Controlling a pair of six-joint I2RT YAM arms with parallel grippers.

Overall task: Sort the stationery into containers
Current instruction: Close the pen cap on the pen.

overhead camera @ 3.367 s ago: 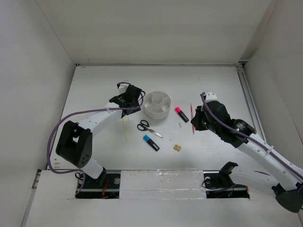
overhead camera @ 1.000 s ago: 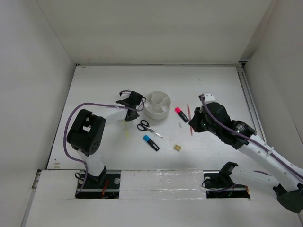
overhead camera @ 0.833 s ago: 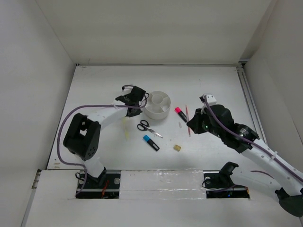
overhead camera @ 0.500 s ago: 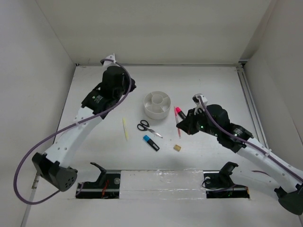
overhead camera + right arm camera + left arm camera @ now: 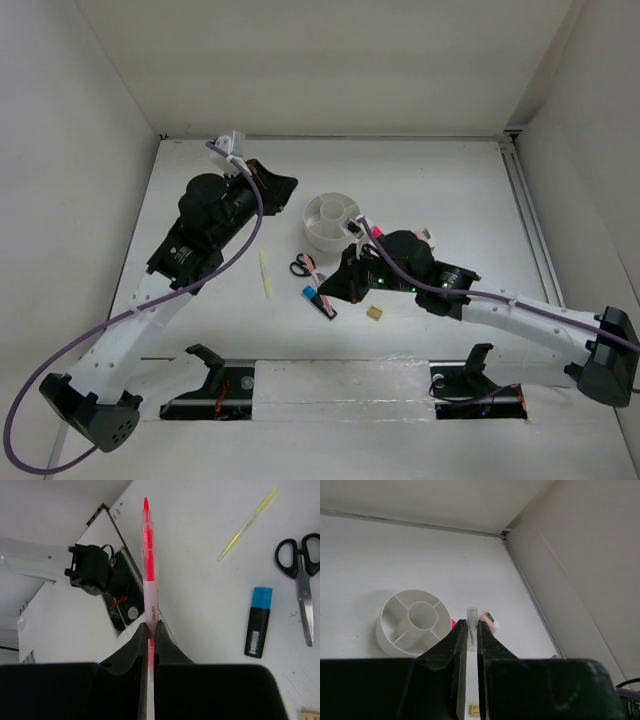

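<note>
The white divided tub (image 5: pixel 333 221) stands mid-table and also shows in the left wrist view (image 5: pixel 387 630). My left gripper (image 5: pixel 285 186) hangs raised to the tub's left, shut (image 5: pixel 472 623) on a small clear tube (image 5: pixel 472 614). My right gripper (image 5: pixel 343 282) is raised in front of the tub, shut (image 5: pixel 149 626) on the red pen (image 5: pixel 149 575). On the table lie the black scissors (image 5: pixel 302 265) (image 5: pixel 300 565), the blue-and-black highlighter (image 5: pixel 320 302) (image 5: pixel 259 622), the pale yellow pencil (image 5: pixel 265 272) (image 5: pixel 247 524) and the tan eraser (image 5: pixel 375 313). The pink highlighter (image 5: pixel 377 231) is mostly hidden.
A pinkish eraser (image 5: pixel 490 620) lies right of the tub. White walls close in the left, back and right sides. The arm mounts (image 5: pixel 205 360) sit at the table's near edge, one also showing in the right wrist view (image 5: pixel 92 572).
My right gripper has carried the red pen left and nearer, over the scissors and blue highlighter. My left arm rose from beside the tub and now hangs high at its left.
</note>
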